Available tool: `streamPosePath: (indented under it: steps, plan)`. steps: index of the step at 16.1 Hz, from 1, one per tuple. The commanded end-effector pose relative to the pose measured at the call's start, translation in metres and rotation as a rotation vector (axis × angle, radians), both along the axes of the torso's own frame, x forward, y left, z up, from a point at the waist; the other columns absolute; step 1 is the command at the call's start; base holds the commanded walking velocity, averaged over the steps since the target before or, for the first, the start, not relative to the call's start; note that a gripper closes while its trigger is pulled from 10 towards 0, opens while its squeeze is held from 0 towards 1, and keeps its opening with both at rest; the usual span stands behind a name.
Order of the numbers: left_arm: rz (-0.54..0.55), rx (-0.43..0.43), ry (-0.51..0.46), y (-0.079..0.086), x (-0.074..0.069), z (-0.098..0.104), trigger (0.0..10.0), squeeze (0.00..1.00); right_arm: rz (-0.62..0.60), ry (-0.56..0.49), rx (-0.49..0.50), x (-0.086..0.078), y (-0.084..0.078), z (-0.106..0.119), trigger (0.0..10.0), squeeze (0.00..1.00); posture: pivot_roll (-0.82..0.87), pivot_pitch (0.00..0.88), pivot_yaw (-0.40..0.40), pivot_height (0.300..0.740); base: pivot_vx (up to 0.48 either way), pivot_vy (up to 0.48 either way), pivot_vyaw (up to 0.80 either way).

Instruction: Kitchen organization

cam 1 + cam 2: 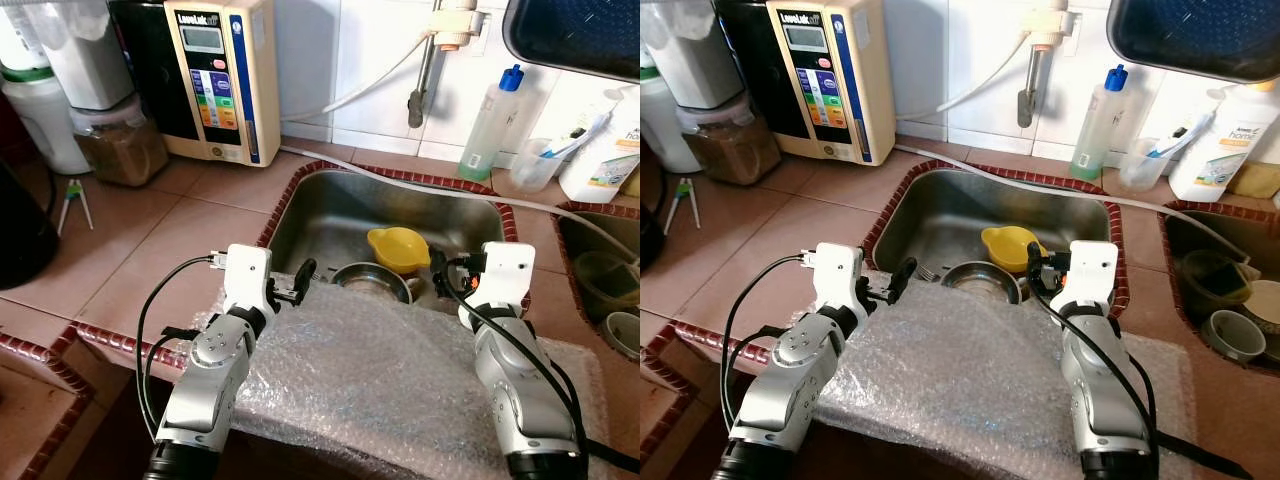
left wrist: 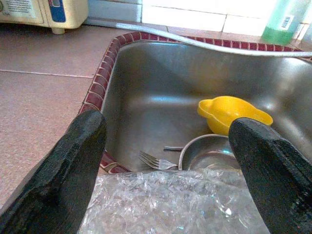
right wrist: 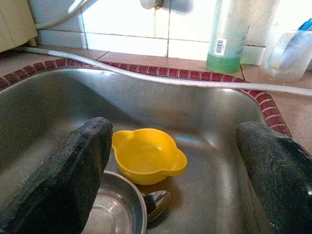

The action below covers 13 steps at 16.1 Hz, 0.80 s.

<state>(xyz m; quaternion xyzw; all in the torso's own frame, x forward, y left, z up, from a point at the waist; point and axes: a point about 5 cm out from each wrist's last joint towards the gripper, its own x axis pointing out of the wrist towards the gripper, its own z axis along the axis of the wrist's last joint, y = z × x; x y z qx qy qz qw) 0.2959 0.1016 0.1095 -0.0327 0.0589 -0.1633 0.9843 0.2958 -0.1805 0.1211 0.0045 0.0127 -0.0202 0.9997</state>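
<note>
Bench (image 1: 190, 225): I'm looking down on terracotta tile with a red-edged cut-out; a water ioniser (image 1: 222, 75) stands at the back wall.
Sink (image 1: 330, 205): steel basin ahead of both arms, holding all the dishes I'd be sorting.
Bubble wrap (image 1: 370, 370): a sheet draped over the near rim, under both wrists.
Steel bowl (image 1: 372, 281): on the basin floor, near edge tucked behind the wrap.
Yellow bowl (image 3: 147, 155): just behind the steel bowl, touching it.
Left claw (image 2: 165, 165): fingers well apart, poised over the near-left rim.
Right claw (image 3: 173, 165): fingers spread wide, aimed at the yellow bowl.
Fork (image 2: 155, 161): beside the steel bowl; a spoon (image 3: 157, 200) sits by the yellow one.
Risk: I judge the wrap could snag a finger on the way down — or the bowl's smooth rim could slip out.
</note>
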Motion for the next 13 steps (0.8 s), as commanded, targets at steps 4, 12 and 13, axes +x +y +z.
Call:
streamPosePath:
  steps: [4, 12, 13]
  plan:
    - [0.054, 0.027, -0.019, 0.005, 0.002, 0.006, 10.0, 0.00, -0.012, -0.017, 0.006, -0.004, -0.001, 0.000, 10.0, 0.00, -0.14, 0.000, 0.052, 0.740, 0.000, 0.000, 0.00]
    - [0.146, 0.098, -0.231, 0.014, 0.015, 0.046, 10.0, 0.00, -0.001, -0.152, -0.008, -0.003, -0.001, 0.030, 10.0, 0.00, -0.15, 0.000, 0.050, 0.740, 0.000, 0.000, 0.00]
    - [0.154, 0.106, -0.246, 0.014, 0.016, 0.049, 10.0, 0.00, -0.002, -0.159, -0.008, -0.002, 0.000, 0.032, 10.0, 0.00, -0.15, 0.000, 0.050, 0.740, 0.000, 0.000, 0.00]
